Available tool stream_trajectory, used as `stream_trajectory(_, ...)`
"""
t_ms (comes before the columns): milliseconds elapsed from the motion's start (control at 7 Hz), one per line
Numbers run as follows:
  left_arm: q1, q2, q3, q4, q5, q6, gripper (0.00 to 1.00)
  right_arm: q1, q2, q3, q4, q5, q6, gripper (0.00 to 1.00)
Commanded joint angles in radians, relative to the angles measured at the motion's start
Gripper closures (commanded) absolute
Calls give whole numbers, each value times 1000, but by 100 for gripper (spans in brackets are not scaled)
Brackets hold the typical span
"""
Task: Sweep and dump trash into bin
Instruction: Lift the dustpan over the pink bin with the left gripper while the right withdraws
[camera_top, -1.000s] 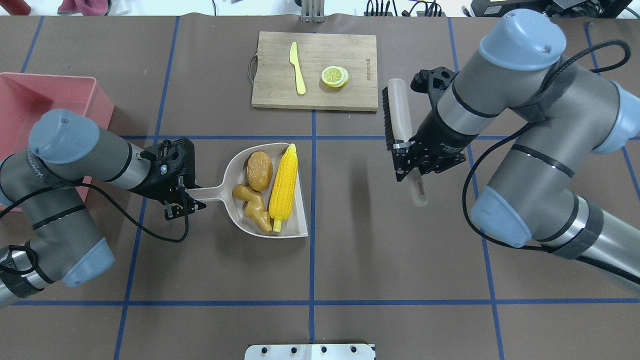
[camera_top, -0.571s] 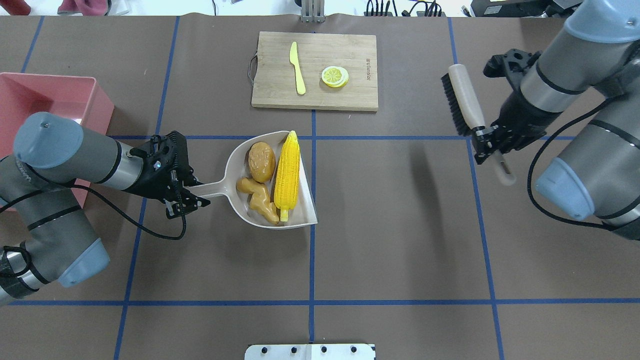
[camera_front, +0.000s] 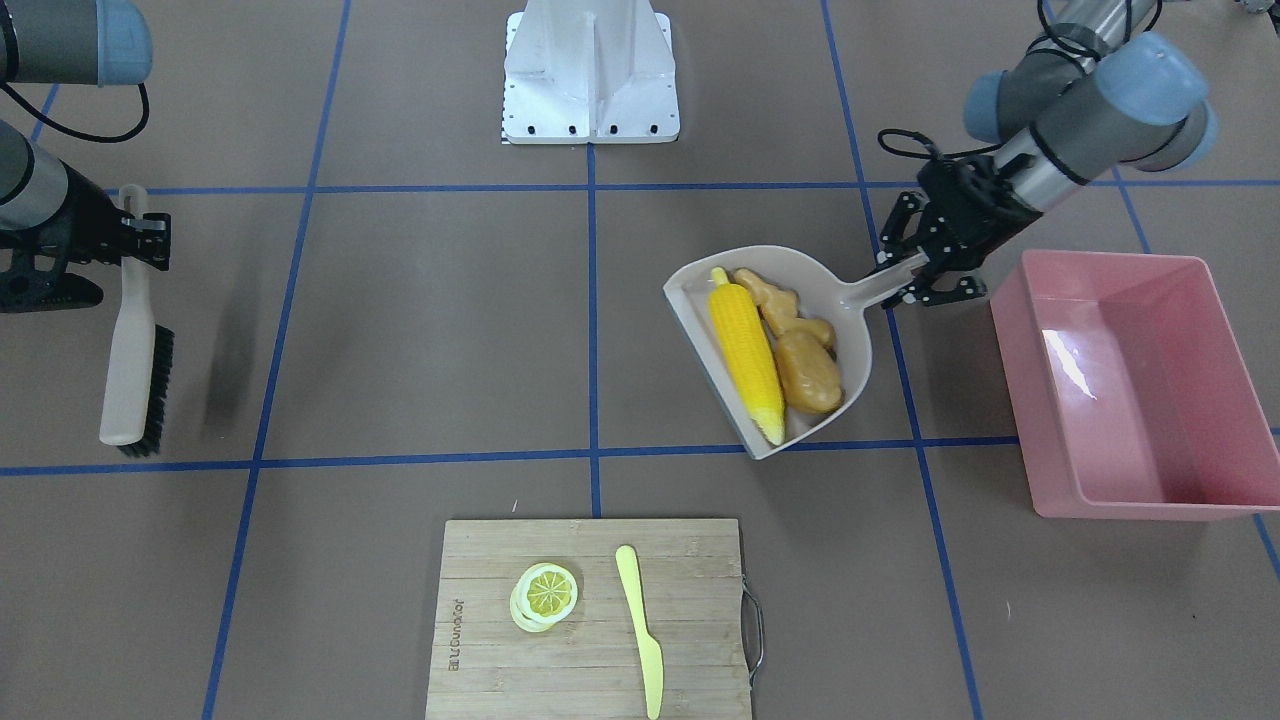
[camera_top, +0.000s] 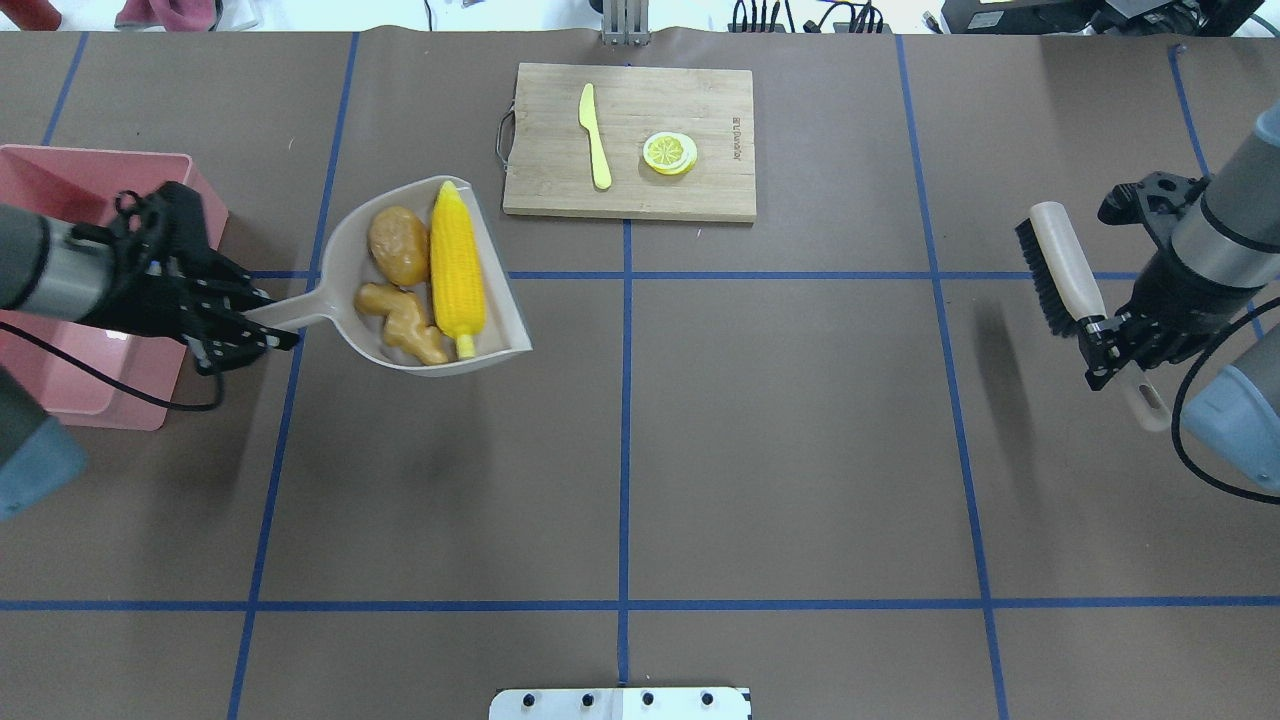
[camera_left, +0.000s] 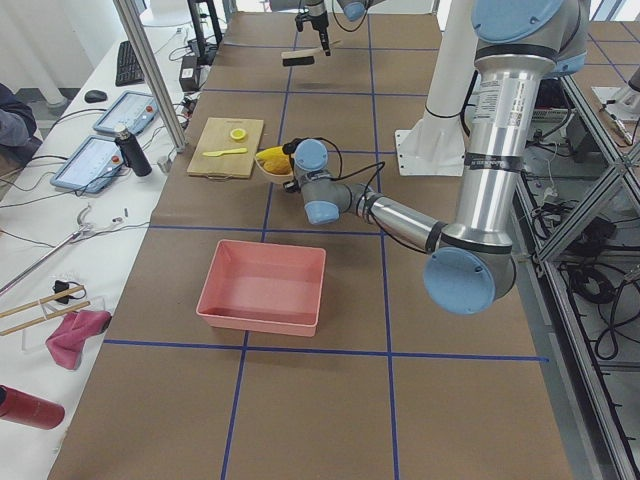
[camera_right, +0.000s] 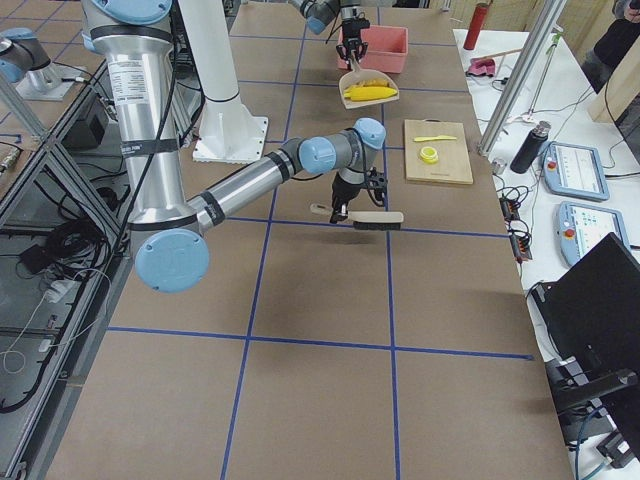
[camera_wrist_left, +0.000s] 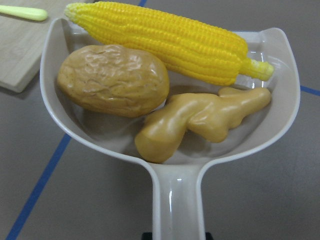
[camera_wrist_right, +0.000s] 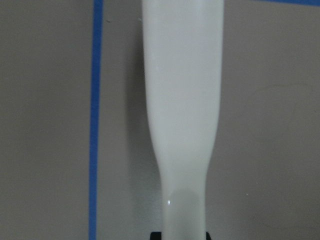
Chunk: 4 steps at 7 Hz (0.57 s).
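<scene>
My left gripper is shut on the handle of a beige dustpan, which hangs above the table just right of the pink bin. All the trash lies in the pan: a yellow corn cob, a brown potato and a tan ginger root. The left wrist view shows the corn lying along the pan's open front edge, with the potato and ginger between it and the handle. The bin holds nothing. At the far right, my right gripper is shut on the handle of a brush.
A wooden cutting board lies at the far middle of the table, with a pale yellow knife and lemon slices on it. Blue tape lines cross the brown table cover. A white mounting plate sits at the near edge.
My left arm has raised the loaded dustpan and carried it left and farther away, toward the bin. My right arm has drawn the brush off to the right.
</scene>
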Motion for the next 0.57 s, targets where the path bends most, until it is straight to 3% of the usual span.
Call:
stream_trajectory(0, -215, 166, -60, -19, -96, -2, 100, 1, -116, -30, 176, -3, 55, 100)
stream_trajectory(429, -453, 307, -51, -29, -175, -2, 100, -1, -191, -122, 441, -20, 78, 100)
